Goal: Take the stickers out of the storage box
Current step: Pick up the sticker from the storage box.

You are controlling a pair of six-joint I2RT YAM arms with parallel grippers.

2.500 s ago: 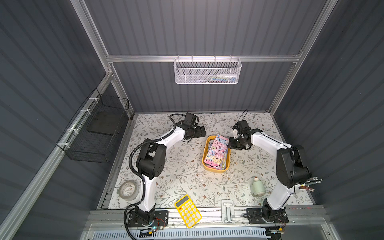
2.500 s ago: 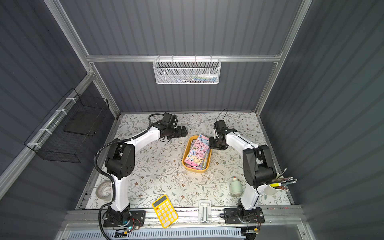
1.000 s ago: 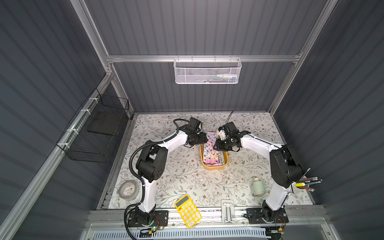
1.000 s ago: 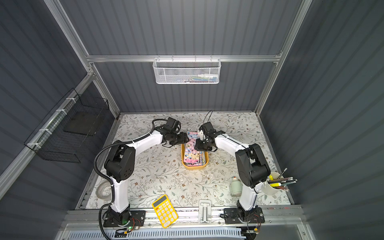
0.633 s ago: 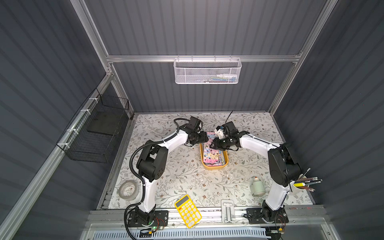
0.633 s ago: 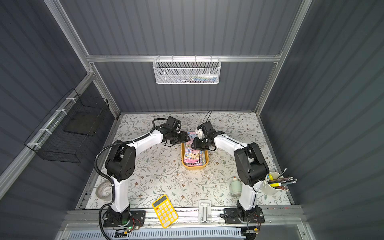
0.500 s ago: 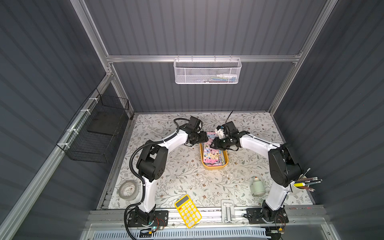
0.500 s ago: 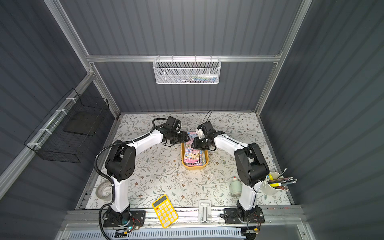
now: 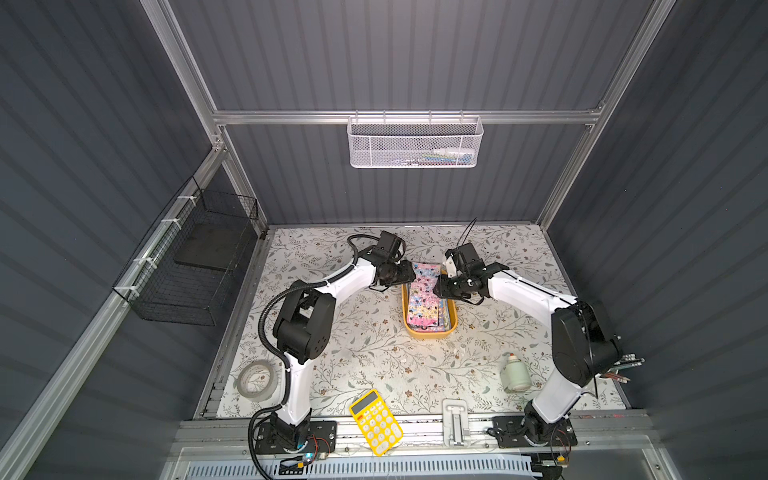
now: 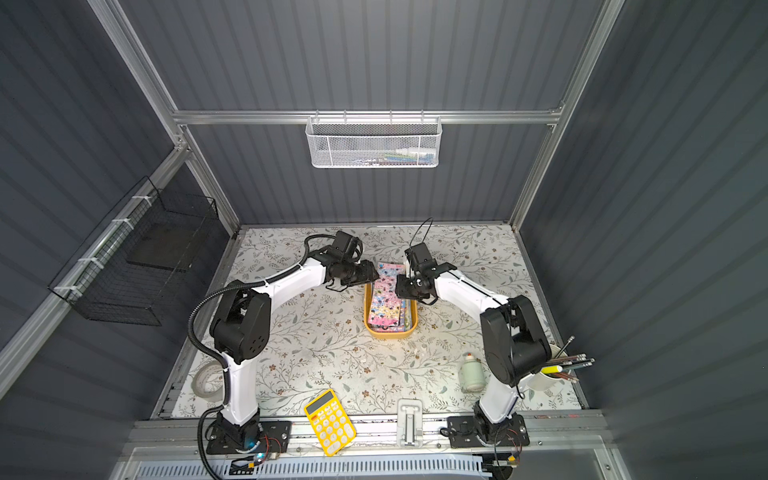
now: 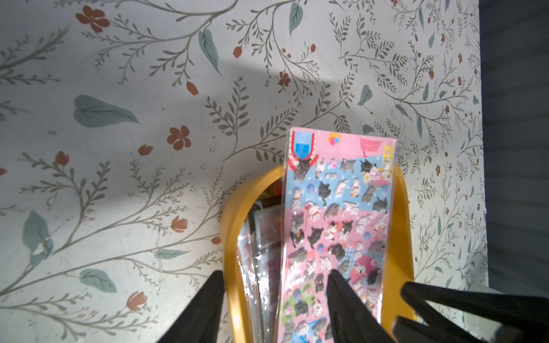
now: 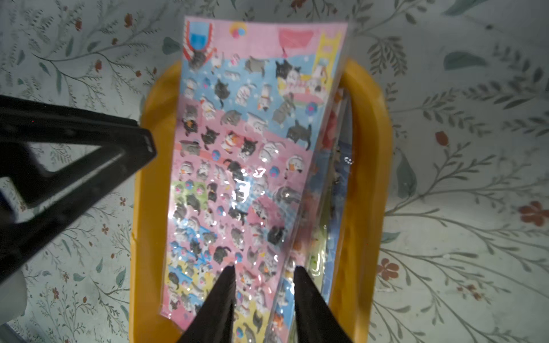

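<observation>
The stickers (image 12: 243, 154) lie stacked in the storage box (image 9: 430, 334), which sits on the floral tabletop (image 9: 365, 361) between the two arms. The top sheet, pink and blue with little cats, is skewed, and its far end juts past the box's end rim over the tabletop. The right gripper (image 12: 264, 267) has its fingers parted, tips down at that sheet's long edge, one over the sheet and one over the sleeves below — nothing looks pinched. The left gripper (image 11: 274, 273) is likewise released, its fingers astride the box's side wall: one outside over the tabletop, one over the top sheet. The step in hand seems to be getting a first hold on the top sheet. To do it well, I would go for the overhanging end, where a finger can slip underneath. Glossy sleeves will likely slide on each other, so a light pinch and a slow lift should help while the other arm steadies the box — closing astride the wall might clamp plastic and sheets together. Under the top sheet the box holds more sleeved sheets. The white mesh basket (image 9: 415, 145) on the back wall holds things too small to name, the black wire basket (image 9: 174, 299) holds a dark flat slab, and a white cup (image 10: 540, 381) holds pencils.
</observation>
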